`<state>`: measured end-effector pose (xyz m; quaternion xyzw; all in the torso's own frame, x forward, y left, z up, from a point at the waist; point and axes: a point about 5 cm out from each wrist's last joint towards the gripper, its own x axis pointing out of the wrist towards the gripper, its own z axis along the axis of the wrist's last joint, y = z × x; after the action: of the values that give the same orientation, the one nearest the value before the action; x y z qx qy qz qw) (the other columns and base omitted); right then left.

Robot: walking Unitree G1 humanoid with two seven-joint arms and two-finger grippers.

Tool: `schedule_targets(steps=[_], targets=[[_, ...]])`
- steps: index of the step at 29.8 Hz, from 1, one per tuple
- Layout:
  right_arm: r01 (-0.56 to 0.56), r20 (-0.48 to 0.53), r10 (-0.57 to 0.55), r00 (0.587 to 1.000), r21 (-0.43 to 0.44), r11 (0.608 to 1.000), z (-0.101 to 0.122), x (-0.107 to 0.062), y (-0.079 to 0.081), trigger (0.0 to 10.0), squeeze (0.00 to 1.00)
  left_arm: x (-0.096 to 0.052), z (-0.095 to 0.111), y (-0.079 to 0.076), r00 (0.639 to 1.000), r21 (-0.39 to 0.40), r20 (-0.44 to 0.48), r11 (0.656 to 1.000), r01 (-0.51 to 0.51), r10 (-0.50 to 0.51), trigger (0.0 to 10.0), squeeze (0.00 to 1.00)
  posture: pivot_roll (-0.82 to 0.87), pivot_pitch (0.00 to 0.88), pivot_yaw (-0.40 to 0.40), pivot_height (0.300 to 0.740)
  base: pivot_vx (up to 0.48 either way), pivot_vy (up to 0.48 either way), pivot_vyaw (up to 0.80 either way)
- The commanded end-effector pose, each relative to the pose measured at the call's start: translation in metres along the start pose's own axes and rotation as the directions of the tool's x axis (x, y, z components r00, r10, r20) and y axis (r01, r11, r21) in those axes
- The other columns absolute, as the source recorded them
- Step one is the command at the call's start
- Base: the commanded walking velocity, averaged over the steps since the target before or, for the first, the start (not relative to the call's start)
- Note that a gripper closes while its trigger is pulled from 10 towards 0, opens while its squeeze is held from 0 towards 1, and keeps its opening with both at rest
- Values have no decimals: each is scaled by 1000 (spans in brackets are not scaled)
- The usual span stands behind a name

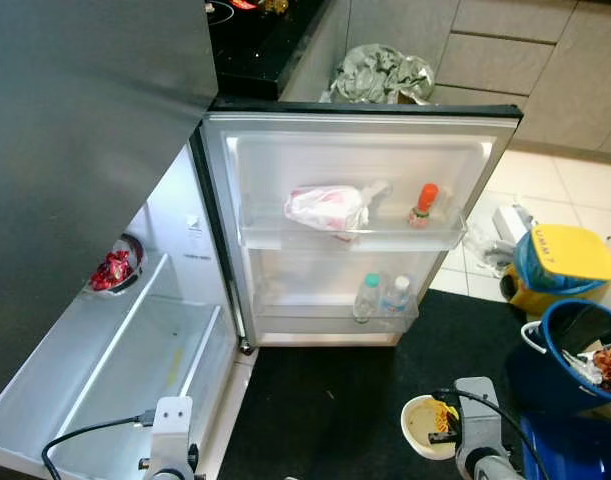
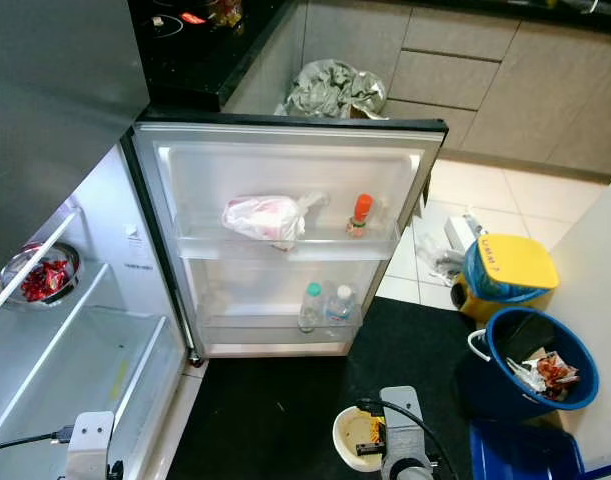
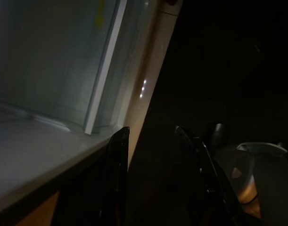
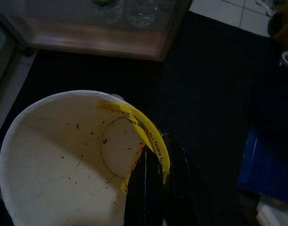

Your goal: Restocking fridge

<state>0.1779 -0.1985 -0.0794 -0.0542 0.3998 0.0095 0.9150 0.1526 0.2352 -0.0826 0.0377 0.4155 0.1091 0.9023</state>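
Robot stood before the open fridge, a paper cup pinched in its right jaws.

From the head views, the fridge door (image 1: 360,225) hung open ahead, its racks holding a bagged item (image 1: 328,207), a sauce bottle (image 1: 422,205) and two water bottles (image 1: 382,296); the cup (image 2: 359,437) sat low, nearer the right arm, with dark floor between it and the door. Left wrist view: the left gripper (image 3: 153,141) hung with jaws parted and empty beside the fridge's bottom edge. Right wrist view: the right gripper (image 4: 159,181) had its jaws closed on the cup's rim, the door's lower rack ahead.

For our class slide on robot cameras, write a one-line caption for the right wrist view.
Right gripper pinching the yellow-edged rim of an empty white paper cup above the dark mat.
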Motion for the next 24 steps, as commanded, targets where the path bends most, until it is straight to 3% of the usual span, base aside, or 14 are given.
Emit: schedule_targets(steps=[1, 9, 15, 20, 24], targets=[[-19, -28, 18, 999, -33, 999, -7, -2, 1, 10000, 0, -4, -16, -7, 998, -17, -55, 1000, 4, -5, 10000, 0, -29, 68, -114, 740, 0, 0, 0], [5, -11, -5, 1000, -11, 1000, 1, 1, -1, 10000, 0, -6, -19, -12, 997, 59, -60, 997, 46, -43, 10000, 0, -27, 79, -80, 740, 0, 0, 0], [21, 5, -21, 1000, 3, 1000, 3, 1, 0, 10000, 0, -3, -11, -10, 998, 90, -41, 995, 45, -42, 10000, 0, -40, 82, -54, 740, 0, 0, 0], [24, -1, -24, 1000, 19, 1000, -6, -2, 3, 10000, 0, 2, 7, -12, 997, 161, 14, 984, 71, -74, 10000, 0, -47, 81, -49, 740, 0, 0, 0], [28, -8, -28, 1000, 19, 999, -8, -3, 2, 10000, 0, 4, 13, -15, 996, 165, 32, 983, 81, -88, 10000, 0, -49, 77, -51, 740, 0, 0, 0]])
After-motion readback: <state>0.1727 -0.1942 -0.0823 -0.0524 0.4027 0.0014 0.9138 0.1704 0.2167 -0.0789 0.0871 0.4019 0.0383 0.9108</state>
